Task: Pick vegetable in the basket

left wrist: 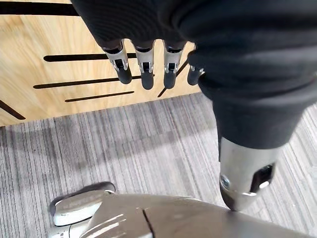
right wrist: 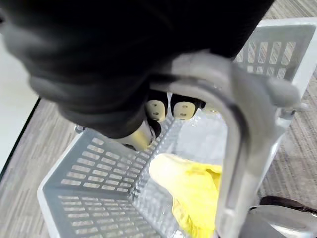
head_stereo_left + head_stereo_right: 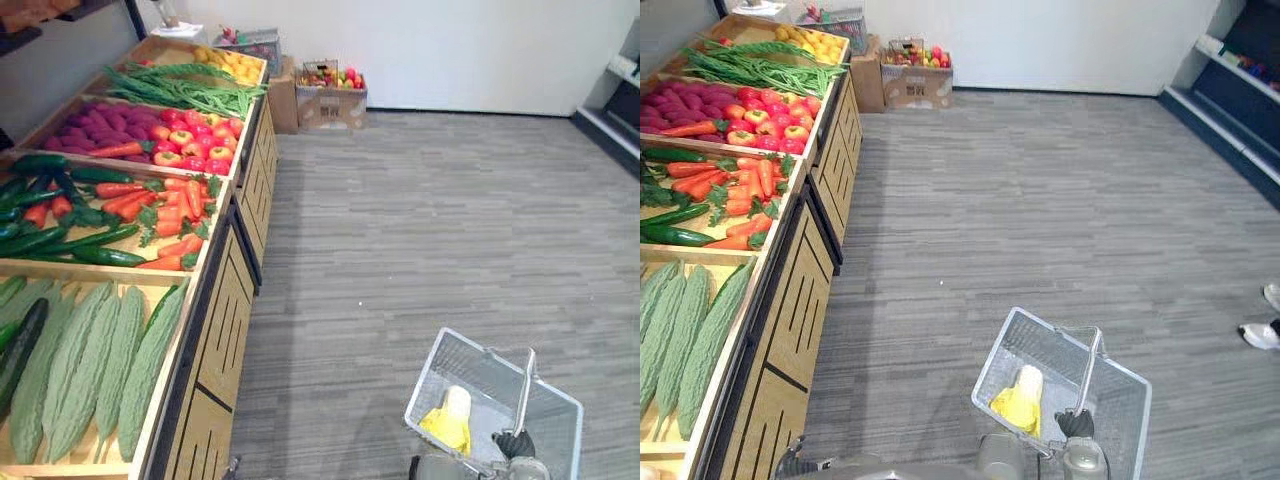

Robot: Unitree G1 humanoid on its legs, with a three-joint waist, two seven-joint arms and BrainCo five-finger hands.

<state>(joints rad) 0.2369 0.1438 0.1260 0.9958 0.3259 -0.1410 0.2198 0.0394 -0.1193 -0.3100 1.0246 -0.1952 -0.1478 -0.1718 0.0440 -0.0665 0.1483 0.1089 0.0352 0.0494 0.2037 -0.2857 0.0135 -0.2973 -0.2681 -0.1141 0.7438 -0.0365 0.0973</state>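
The right hand (image 2: 159,110) curls its fingers (image 2: 184,109) round the grey handle (image 2: 234,134) of the basket (image 2: 94,173), with the dark ribbed cover above them. A yellow leafy vegetable (image 2: 192,191) lies inside the basket, against its slotted grey wall. Grey striped floor (image 2: 29,148) shows past the basket's rim, edged by a dark skirting line under a pale wall (image 2: 10,104).

The left robot hand (image 1: 148,29) has silver fingers (image 1: 145,62) (dark-tipped) beneath a dark cover.
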